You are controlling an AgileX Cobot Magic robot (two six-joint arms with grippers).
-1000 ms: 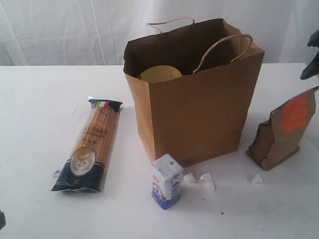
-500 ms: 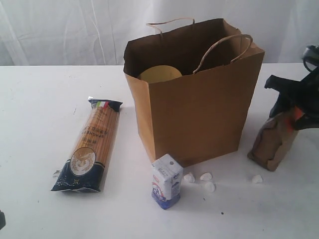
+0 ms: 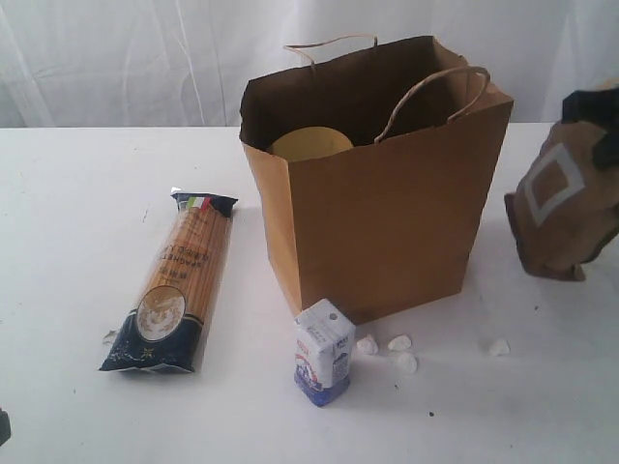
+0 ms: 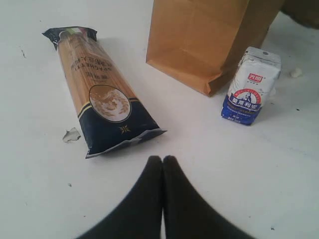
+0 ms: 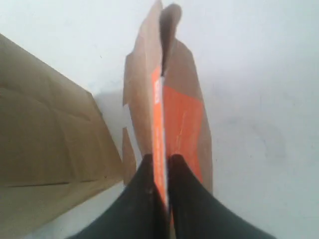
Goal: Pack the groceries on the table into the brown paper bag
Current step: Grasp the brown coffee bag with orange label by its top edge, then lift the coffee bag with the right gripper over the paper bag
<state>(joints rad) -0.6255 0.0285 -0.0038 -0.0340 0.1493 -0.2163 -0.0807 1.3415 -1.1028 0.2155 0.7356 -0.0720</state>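
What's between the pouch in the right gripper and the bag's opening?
The brown paper bag's own side wall: the pouch hangs beside it, mostly below the rim. A loop handle arches over the opening on that side.

Paper bag (image 3: 387,222) stands with yellow-lidded jar (image 3: 311,145) inside, spaghetti packet (image 3: 179,275) flat beside, carton (image 3: 324,350) before it, pouch (image 3: 566,208) aloft.

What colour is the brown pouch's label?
Orange label on the pouch, clearest in the right wrist view.
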